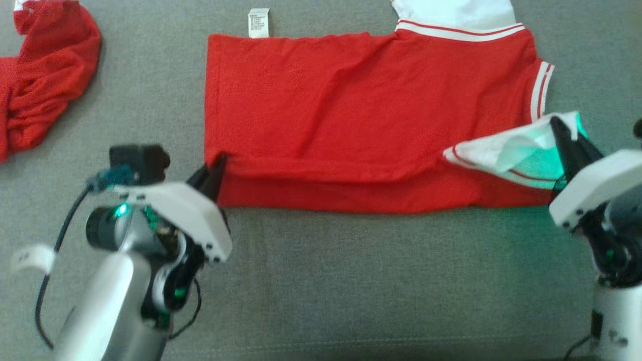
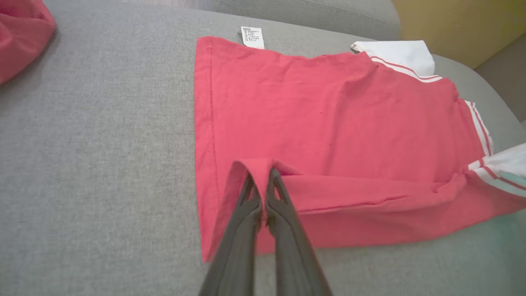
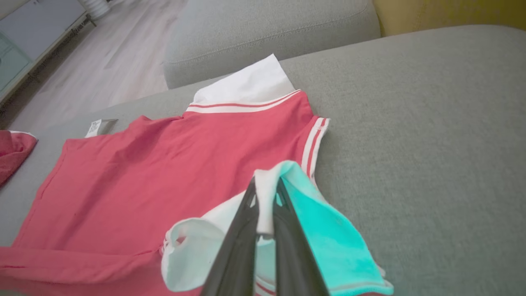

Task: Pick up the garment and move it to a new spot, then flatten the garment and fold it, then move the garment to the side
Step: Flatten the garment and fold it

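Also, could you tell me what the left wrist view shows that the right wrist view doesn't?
Left wrist view, not the right: the left gripper shut on the hem corner of the red shirt, raised into a loop. Right wrist view, not the left: the right gripper shut on the shirt's white flap, and wooden floor. Both: the spread shirt, its care label, the grey sofa, a crumpled red garment.

The head view looks steeply down onto the grey sofa seat (image 1: 351,281), taking in the red shirt (image 1: 351,115). The left wrist view sits low and close behind the left fingers (image 2: 242,230), facing across the shirt from its hem end. The right wrist view looks along the right fingers (image 3: 240,255) from the sleeve end, toward the floor (image 3: 102,61) beyond. All three share the shirt and its white label (image 1: 259,22).
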Controlling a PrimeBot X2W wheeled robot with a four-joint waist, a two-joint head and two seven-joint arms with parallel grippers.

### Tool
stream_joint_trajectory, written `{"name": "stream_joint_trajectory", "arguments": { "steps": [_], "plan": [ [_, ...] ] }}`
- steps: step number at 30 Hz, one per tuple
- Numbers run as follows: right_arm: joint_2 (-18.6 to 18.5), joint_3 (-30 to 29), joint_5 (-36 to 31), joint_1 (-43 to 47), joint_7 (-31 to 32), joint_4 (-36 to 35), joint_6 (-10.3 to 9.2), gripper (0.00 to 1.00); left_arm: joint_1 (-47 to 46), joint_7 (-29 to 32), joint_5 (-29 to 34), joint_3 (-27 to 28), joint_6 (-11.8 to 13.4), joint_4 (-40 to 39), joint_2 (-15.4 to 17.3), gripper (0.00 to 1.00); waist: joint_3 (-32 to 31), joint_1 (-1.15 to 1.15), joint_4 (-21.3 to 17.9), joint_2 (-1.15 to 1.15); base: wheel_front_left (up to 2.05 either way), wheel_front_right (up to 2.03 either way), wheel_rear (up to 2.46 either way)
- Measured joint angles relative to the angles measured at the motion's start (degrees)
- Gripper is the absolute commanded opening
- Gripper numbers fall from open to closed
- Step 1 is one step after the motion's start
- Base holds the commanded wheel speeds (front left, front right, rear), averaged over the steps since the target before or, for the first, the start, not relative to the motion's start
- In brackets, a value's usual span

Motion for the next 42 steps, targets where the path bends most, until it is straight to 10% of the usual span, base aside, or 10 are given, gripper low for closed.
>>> {"name": "stream_joint_trajectory", "arguments": {
  "steps": [8, 9, 10, 12, 19, 28, 42],
  "plan": [
    [-1.45, 1.56, -1.97, -5.68, 0.02, 6.15, 0.00, 0.00, -6.19, 1.89, 0.74, -1.20, -0.33, 9.77, -0.75, 0.00, 1.16, 0.00, -0.86, 0.00, 0.00, 0.00, 0.00],
    [-1.76, 2.48, -1.94, -6.09, -0.24, 6.80, 0.00, 0.34, -6.30, 1.81, 0.81, -1.08, -0.10, 10.50, -0.79, 0.02, 1.20, 0.00, -1.14, 0.00, 0.00, 0.00, 0.00],
    [-1.76, 2.58, -1.93, -6.64, -0.80, 7.59, 0.00, 1.00, -6.34, 1.43, 0.85, -1.10, -0.09, 11.12, -0.80, 0.30, 1.22, 0.00, -1.40, 0.00, 0.00, 0.00, 0.00],
    [-2.50, 2.66, -2.11, -7.60, -2.20, 8.99, 0.00, 1.00, -6.34, 1.02, 0.87, -0.98, 0.16, 11.70, -0.75, 1.00, 1.18, 0.00, -1.80, 0.00, 0.00, 0.00, 0.00],
    [-6.65, 2.48, -3.67, -8.38, -4.37, 9.57, 0.00, 1.00, -4.40, -2.31, 1.25, 2.49, 3.21, 8.78, 0.16, 1.00, 0.02, 0.00, -2.33, 0.00, 0.00, 0.00, 0.00],
    [-15.15, 8.66, -0.74, 3.67, 8.42, 4.64, 0.00, 1.00, 7.14, -0.02, 0.08, 0.64, 3.60, 1.78, 1.51, 1.00, 1.11, 0.00, -2.27, 0.00, 0.00, 0.00, 0.00],
    [-15.64, 8.80, 1.36, 0.91, 14.25, 5.94, 0.00, 1.00, 2.90, 2.15, 0.03, -0.22, 2.54, 3.10, 2.72, 1.00, 3.82, 0.00, -1.94, 0.00, 0.00, 0.00, 0.00]
  ]
}}
